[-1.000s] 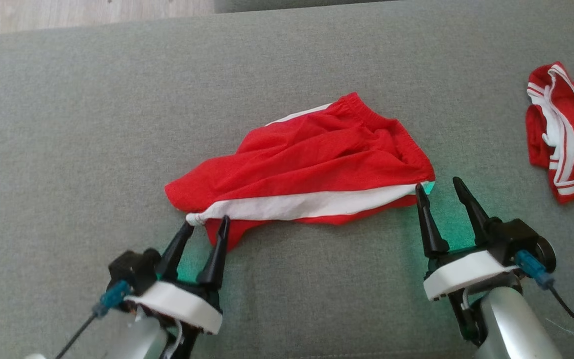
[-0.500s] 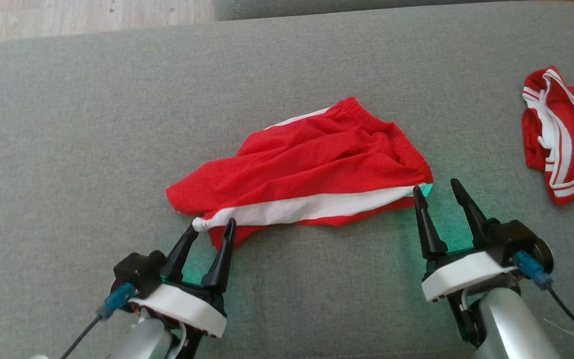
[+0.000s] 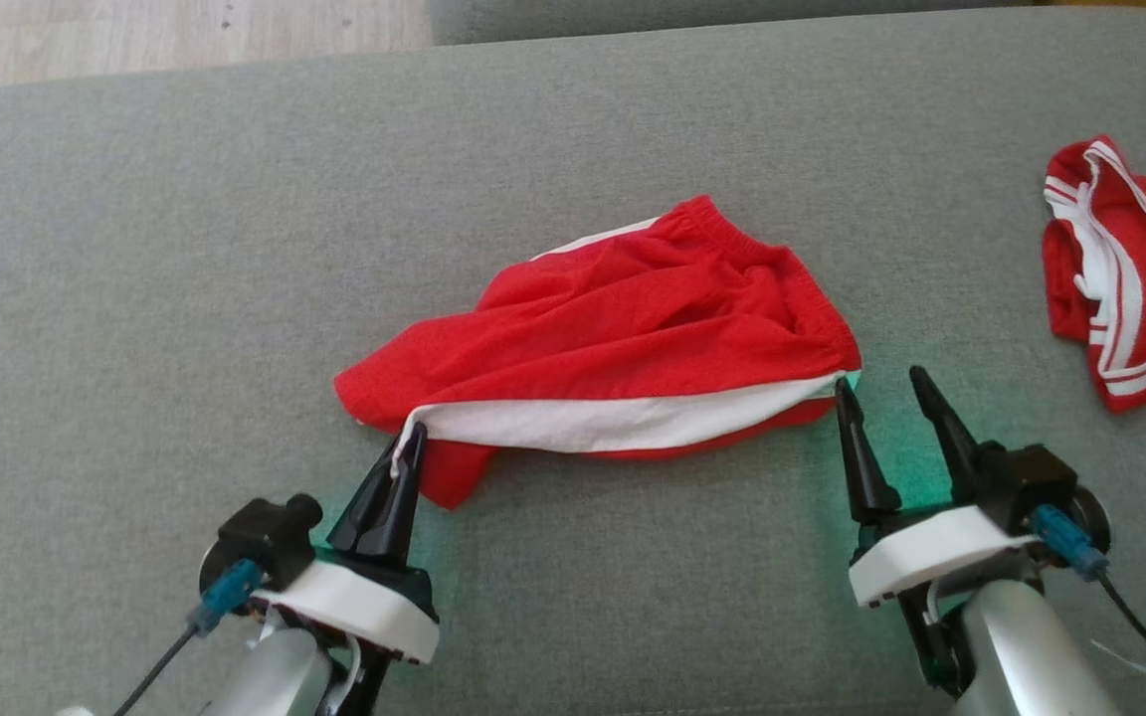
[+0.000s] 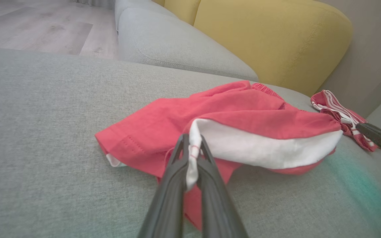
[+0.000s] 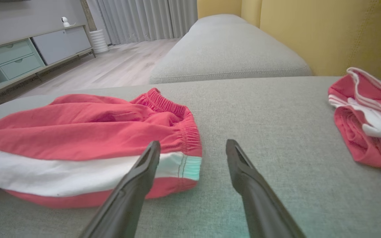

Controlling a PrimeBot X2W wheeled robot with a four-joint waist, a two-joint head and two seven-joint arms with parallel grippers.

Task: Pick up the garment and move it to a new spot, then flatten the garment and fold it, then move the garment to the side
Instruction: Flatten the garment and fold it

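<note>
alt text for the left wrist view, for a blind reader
The left end effector is shut on the white-striped corner of the red shorts, which lie rumpled on a grey sofa cushion. A second red garment lies beyond, by a yellow backrest.

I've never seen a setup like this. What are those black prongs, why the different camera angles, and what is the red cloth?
The prongs are the fingers of a robot's two hands, called grippers. One picture looks down from a camera on its head; the other two look along the fingers from each wrist. On the grey sofa cushion lie red shorts with a white stripe, and another red-and-white garment to the right. The left gripper is pinched shut on the stripe's hem end. The right gripper is open at the waistband corner, holding nothing.
</note>
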